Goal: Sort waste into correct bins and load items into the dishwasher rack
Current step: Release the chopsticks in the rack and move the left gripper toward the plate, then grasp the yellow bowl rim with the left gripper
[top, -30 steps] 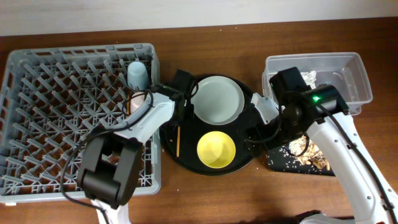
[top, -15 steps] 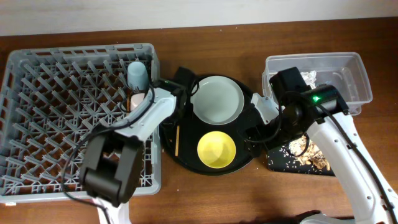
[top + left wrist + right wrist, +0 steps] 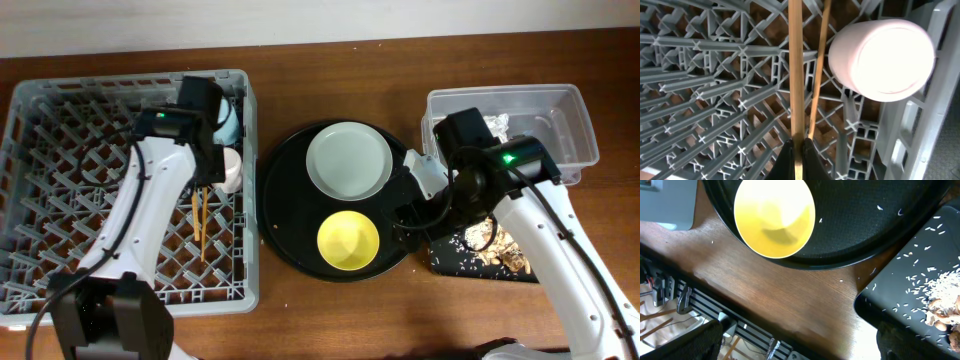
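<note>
My left gripper (image 3: 797,156) is shut on one wooden chopstick (image 3: 795,75), which points out over the grey dishwasher rack (image 3: 70,190). In the overhead view, the left gripper (image 3: 203,184) holds the chopstick (image 3: 201,222) above the rack's right side. A pink cup (image 3: 881,59) lies in the rack beside it, also in the overhead view (image 3: 231,168). A light-blue cup (image 3: 226,121) sits in the rack's far right corner. The grey-green plate (image 3: 347,160) and the yellow bowl (image 3: 348,240) sit on the round black tray (image 3: 285,175). My right gripper (image 3: 800,347) is open and empty over the table in front of the bowl (image 3: 775,217).
The clear tub (image 3: 560,125) at the far right holds the white napkin (image 3: 497,122). The shallow black rectangular tray (image 3: 450,262) holds brown scraps (image 3: 942,316) and white crumbs (image 3: 935,282). It lies beside the round tray (image 3: 865,225).
My left gripper has taken one chopstick off the round black tray and carried it left over the rack. The right arm has not moved.
</note>
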Action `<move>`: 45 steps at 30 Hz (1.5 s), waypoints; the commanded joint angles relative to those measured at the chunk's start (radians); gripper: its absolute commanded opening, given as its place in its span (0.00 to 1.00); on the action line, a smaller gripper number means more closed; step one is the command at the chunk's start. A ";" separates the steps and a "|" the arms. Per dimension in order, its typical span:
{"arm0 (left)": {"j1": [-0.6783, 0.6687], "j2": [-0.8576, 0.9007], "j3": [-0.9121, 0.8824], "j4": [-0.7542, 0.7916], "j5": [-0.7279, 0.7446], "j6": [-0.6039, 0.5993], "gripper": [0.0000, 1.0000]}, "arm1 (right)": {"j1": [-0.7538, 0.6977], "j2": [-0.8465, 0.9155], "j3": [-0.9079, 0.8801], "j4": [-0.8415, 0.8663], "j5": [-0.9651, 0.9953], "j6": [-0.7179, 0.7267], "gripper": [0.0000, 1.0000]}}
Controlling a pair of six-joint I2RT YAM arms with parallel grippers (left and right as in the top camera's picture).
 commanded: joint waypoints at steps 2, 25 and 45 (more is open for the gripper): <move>0.026 0.006 -0.045 0.055 0.080 0.137 0.02 | 0.006 -0.003 0.002 -0.002 0.008 0.001 0.99; -0.083 -0.212 -0.130 0.153 0.603 0.133 0.47 | 0.006 -0.002 0.002 -0.002 0.008 0.000 0.99; -0.629 -0.034 -0.172 0.287 0.542 0.005 0.46 | -0.343 -0.002 0.008 0.198 0.090 0.027 0.99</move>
